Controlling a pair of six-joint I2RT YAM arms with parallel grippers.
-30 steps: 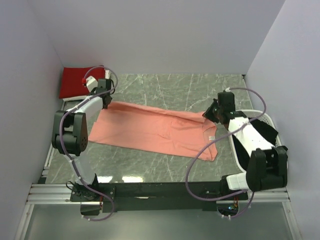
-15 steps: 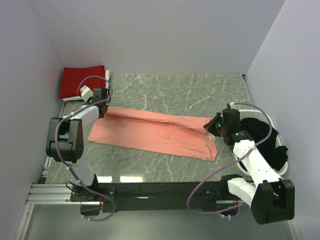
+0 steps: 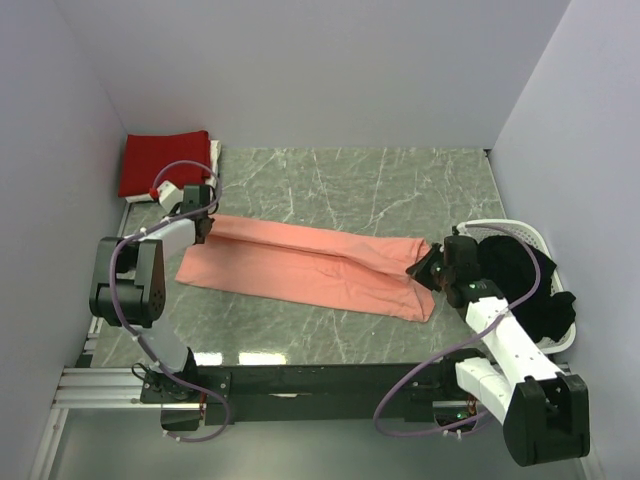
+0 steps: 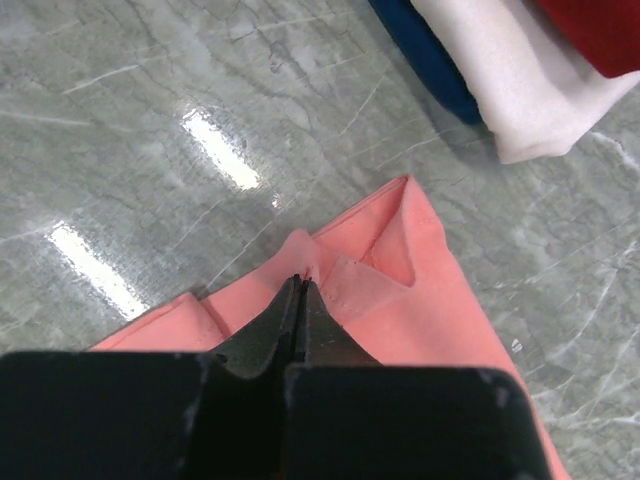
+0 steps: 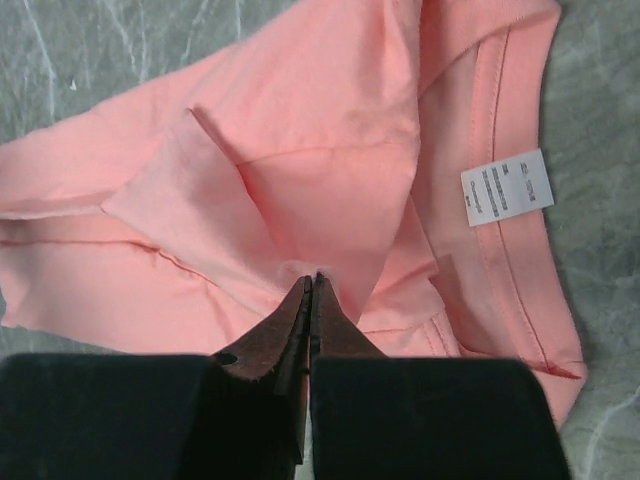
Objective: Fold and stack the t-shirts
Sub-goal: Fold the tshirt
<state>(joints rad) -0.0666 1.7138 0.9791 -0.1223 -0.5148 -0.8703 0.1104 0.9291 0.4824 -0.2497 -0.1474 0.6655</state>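
Note:
The salmon-pink t-shirt point(image 3: 310, 265) lies across the marble table, its far long edge folded toward me. My left gripper point(image 3: 204, 226) is shut on the shirt's left far corner point(image 4: 345, 270). My right gripper point(image 3: 428, 270) is shut on a fold of the shirt near the collar point(image 5: 330, 200), beside its white label point(image 5: 507, 187). A deep red t-shirt point(image 3: 165, 160) lies folded on a white one point(image 4: 520, 80) at the far left corner. A black t-shirt point(image 3: 520, 280) fills the basket on the right.
The white slatted basket point(image 3: 540, 240) stands at the table's right edge next to my right arm. A dark blue layer point(image 4: 425, 60) lies under the white shirt. Walls close in the left, back and right sides.
Both grippers have pulled the shirt's far edge toward me, folding it into a narrower band. My right arm has drawn back and down, uncovering the basket and the black shirt.

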